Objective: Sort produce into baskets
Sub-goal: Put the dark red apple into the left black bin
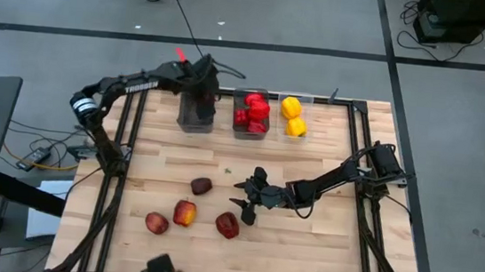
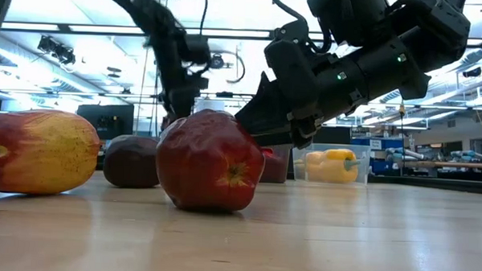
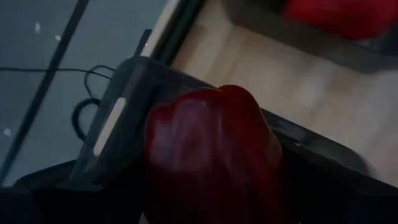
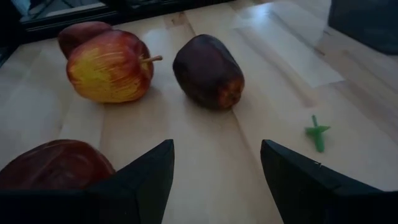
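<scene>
My left gripper (image 1: 201, 86) is over the left dark-grey basket (image 1: 196, 112) at the table's far side, shut on a dark red apple (image 3: 211, 155). The middle basket (image 1: 250, 126) holds red peppers (image 1: 254, 109), and the clear basket (image 1: 295, 132) holds two yellow peppers (image 1: 293, 116). My right gripper (image 1: 245, 199) is open and low over mid-table. Bare wood lies between its fingers (image 4: 217, 180). A dark red apple (image 4: 56, 165) lies just outside one finger; I cannot tell whether they touch. Three more apples (image 1: 185, 212) rest on the wood beyond it. My left gripper holds the dark red apple (image 3: 205, 143) from above, over the dark-grey basket's open top (image 3: 124, 93). The apple fills the wrist view and hides the fingers, so the part they are on cannot be told. The apple is clear of the table.
A small green stem piece (image 4: 317, 132) lies on the wood near my right gripper. Black rails (image 1: 126, 143) run along the table's left and right sides. A dark object (image 1: 162, 271) sits at the near edge. Open wood lies right of the apples.
</scene>
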Motion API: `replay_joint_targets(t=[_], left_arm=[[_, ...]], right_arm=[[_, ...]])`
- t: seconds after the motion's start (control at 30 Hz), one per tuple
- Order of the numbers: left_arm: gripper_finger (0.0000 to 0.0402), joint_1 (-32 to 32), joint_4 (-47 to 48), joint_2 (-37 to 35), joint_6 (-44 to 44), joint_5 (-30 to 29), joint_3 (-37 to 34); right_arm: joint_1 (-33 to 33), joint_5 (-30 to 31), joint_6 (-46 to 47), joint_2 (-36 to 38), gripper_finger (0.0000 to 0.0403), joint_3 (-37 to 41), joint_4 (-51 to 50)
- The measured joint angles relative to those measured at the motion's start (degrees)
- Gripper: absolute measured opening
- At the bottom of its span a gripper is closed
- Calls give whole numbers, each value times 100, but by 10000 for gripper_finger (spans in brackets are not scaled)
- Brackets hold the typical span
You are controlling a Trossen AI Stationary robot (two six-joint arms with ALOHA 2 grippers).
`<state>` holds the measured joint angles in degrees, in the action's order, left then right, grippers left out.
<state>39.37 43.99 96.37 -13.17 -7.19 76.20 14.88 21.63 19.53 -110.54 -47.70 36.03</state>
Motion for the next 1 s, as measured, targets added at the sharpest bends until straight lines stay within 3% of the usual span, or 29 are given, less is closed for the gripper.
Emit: replay_joint_targets(t=[0.1,0.3,0.47,0.73,1.0], left_arm=[[335,299,-371,356,-17,42,0],[390,534,-603,865,-216,-841,-4],[389,563,-478,880,-273,-858,-4],[385,401,-127,134,-155,-628,-4],[385,13,240,-972,212,147,-24]], right_arm=[[1,249,64,0,249,0,-2],[-1,562,280,0,249,0,-7],[1,555,279,0,249,0,-7],[-37,575,399,0,249,0,-6],[-212,583,1084,2,249,0,20]])
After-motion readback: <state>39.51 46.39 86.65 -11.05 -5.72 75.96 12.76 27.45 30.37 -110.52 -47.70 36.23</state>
